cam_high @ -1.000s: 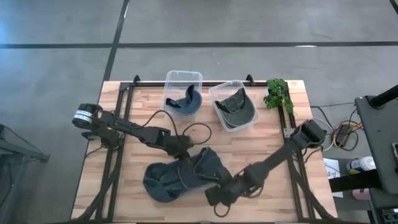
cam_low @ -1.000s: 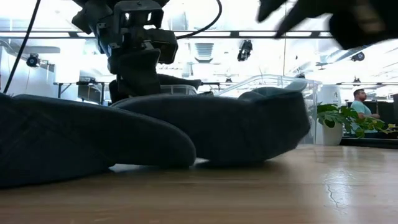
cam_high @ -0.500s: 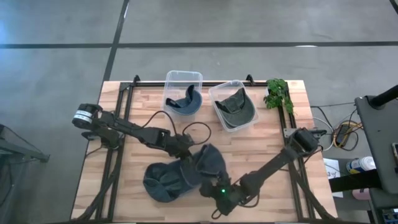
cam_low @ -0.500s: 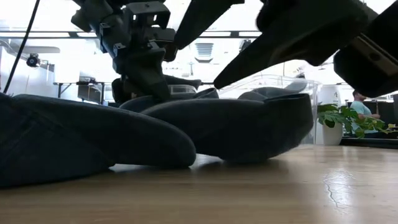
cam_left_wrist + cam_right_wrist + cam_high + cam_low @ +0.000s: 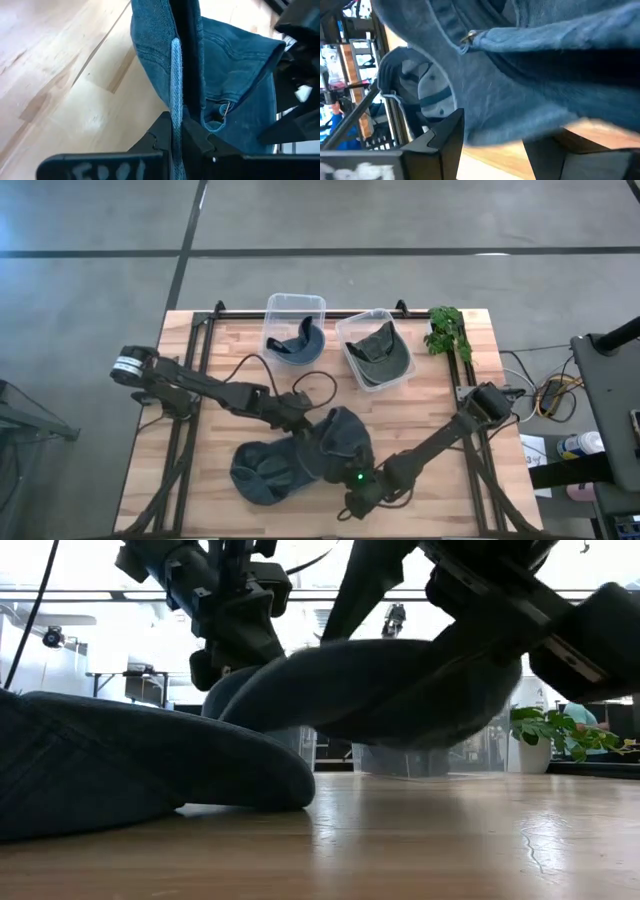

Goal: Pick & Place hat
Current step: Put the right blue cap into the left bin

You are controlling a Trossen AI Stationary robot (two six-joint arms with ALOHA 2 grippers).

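High view: the denim hat (image 5: 335, 442) sits near the front middle of the bench (image 5: 440, 415), strung between both arms. The left pincer (image 5: 300, 425) has its back-left edge, and the right pincer (image 5: 352, 485) is at its front-right edge, so its long axis runs roughly between the two. A second hat (image 5: 262, 472) lies just to its left.

Low view: the hat (image 5: 400, 690) is clear of the bench, hanging between the arms and sagging a bit.

Left wrist view: the left pincer (image 5: 176, 137) is pinching a folded edge of the hat (image 5: 220, 100).

Right wrist view: the right pincer's fingers (image 5: 447, 142) look spread wide around the hat's (image 5: 530, 95) fabric, so I'd say the left arm is doing the carrying.
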